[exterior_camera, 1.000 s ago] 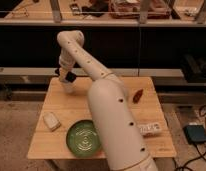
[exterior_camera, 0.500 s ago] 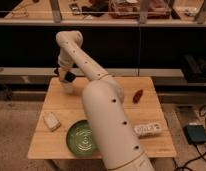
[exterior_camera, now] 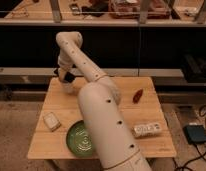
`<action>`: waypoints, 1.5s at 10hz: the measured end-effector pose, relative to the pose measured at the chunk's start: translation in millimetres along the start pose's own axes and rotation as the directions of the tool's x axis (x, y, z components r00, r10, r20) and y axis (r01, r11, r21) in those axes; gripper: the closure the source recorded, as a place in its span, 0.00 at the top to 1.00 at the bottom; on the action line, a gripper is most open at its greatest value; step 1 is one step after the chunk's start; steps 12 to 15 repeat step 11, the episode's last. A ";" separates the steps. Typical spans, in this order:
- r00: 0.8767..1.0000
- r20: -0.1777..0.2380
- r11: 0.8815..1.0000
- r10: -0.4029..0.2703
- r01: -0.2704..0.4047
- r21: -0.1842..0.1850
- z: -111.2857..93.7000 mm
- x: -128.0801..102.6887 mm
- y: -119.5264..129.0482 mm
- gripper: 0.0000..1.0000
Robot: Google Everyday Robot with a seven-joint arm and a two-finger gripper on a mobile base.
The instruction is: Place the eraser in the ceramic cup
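The robot's thick white arm point(exterior_camera: 103, 125) fills the near middle of the wooden table point(exterior_camera: 146, 145) and covers the right edge of the green plate point(exterior_camera: 78, 140), which lies at the near edge. Left of the plate, just beyond it, lies the pale beige block point(exterior_camera: 51, 121). Right of the plate, on the other side of the arm, a white packet with dark printing lies on the table. Farther back and right of the plate sits a small reddish-brown object point(exterior_camera: 138, 95). The arm crosses the whole table from the plate toward the far left corner, so it hides the middle of the tabletop.

Against half a second ago, the arm has moved slightly; everything on the table looks the same.

Beyond the plate, over the far left corner, the arm bends down and ends in the gripper point(exterior_camera: 66, 79). A small black block, apparently the eraser point(exterior_camera: 67, 77), shows right at its tip; whether the gripper is clamped on it or loose cannot be told. Just beneath is a pale shape, seemingly the ceramic cup point(exterior_camera: 66, 89), partly hidden by the arm. Dark shelving point(exterior_camera: 146, 45) stands behind the table.
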 end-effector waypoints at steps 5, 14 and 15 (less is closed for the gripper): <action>1.000 0.002 1.000 -0.022 0.022 0.009 -0.3 1.4 -1.7 0.80; 1.000 0.003 1.000 -0.021 0.021 0.009 0.0 0.6 -1.1 0.80; 1.000 0.003 1.000 -0.021 0.021 0.009 0.0 0.6 -1.1 0.80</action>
